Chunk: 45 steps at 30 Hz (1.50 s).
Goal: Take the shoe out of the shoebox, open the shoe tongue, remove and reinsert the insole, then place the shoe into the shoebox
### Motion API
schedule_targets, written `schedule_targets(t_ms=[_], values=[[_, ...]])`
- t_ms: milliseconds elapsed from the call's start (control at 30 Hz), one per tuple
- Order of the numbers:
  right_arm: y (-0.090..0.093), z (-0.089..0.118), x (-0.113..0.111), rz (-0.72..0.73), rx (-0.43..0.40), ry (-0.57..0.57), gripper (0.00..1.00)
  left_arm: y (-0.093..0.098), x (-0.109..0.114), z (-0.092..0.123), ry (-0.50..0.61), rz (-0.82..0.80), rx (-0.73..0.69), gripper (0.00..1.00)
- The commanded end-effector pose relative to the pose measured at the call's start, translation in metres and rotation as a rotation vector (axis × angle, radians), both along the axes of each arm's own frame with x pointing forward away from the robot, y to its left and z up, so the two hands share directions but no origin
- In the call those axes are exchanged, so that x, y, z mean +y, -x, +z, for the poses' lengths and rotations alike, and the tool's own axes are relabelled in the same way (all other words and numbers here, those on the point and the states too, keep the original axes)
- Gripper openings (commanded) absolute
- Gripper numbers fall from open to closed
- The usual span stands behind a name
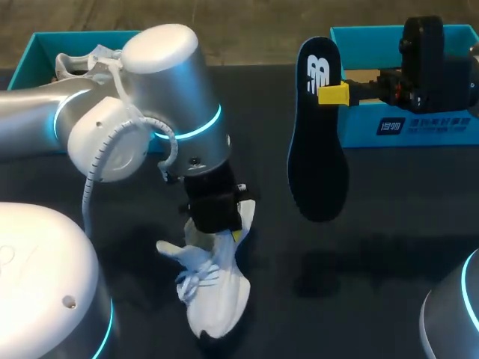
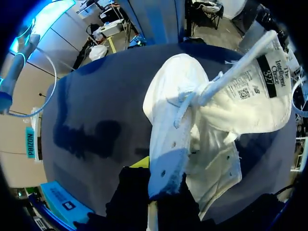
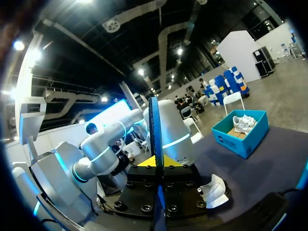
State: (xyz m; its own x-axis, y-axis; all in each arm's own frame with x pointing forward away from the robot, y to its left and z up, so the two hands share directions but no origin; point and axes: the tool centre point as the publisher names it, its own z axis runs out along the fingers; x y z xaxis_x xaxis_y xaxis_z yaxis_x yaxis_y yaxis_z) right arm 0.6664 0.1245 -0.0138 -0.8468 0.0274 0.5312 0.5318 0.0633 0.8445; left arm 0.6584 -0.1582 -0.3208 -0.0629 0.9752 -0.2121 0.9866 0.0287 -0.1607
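I judge the step in hand to be reinsertion. I should keep the white lace-up fabric shoe (image 1: 215, 299), held in the air at six o'clock nearest me, pinned steady with its tongue thrown open. Then I feed in the lower end of the long black foam insole (image 1: 318, 149), low and forward. My left claw (image 1: 228, 230) is clamped on the shoe's collar wall, fingers barely apart. At one o'clock, in the air, my right claw (image 1: 334, 93) pinches the insole near its upper end, fingers nearly together. Farthest, at two o'clock, sits the teal cardboard shoebox (image 1: 419, 129).
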Motion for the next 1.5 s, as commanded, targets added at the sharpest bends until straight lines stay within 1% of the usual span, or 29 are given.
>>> schedule_targets(t_ms=[33, 200, 567, 1033, 1267, 1433, 1467, 1500], values=[[0.0, 0.0, 0.001, -0.001, 0.002, 0.003, 0.0, -0.003, -0.013, -0.012, -0.017, 0.0, 0.042, 0.0], [0.0, 0.0, 0.001, -0.001, 0.002, 0.003, 0.0, 0.008, -0.015, -0.015, -0.026, -0.002, 0.039, 0.0], [0.0, 0.0, 0.001, -0.001, 0.002, 0.003, 0.0, 0.01, -0.022, -0.032, -0.046, 0.018, 0.044, 0.0], [0.0, 0.0, 0.001, -0.001, 0.002, 0.003, 0.0, 0.005, -0.038, -0.058, -0.068, 0.03, 0.049, 0.0], [0.0, 0.0, 0.001, -0.001, 0.002, 0.003, 0.0, 0.001, -0.04, -0.067, -0.056, 0.047, 0.06, 0.0], [0.0, 0.0, 0.001, -0.001, 0.002, 0.003, 0.0, 0.001, -0.04, -0.07, -0.068, 0.052, 0.053, 0.0], [0.0, 0.0, 0.001, -0.001, 0.002, 0.003, 0.0, 0.002, -0.041, -0.07, -0.068, 0.051, 0.054, 0.05], [0.0, 0.0, 0.001, -0.001, 0.002, 0.003, 0.0, 0.002, -0.041, -0.07, -0.068, 0.05, 0.053, 0.23]])
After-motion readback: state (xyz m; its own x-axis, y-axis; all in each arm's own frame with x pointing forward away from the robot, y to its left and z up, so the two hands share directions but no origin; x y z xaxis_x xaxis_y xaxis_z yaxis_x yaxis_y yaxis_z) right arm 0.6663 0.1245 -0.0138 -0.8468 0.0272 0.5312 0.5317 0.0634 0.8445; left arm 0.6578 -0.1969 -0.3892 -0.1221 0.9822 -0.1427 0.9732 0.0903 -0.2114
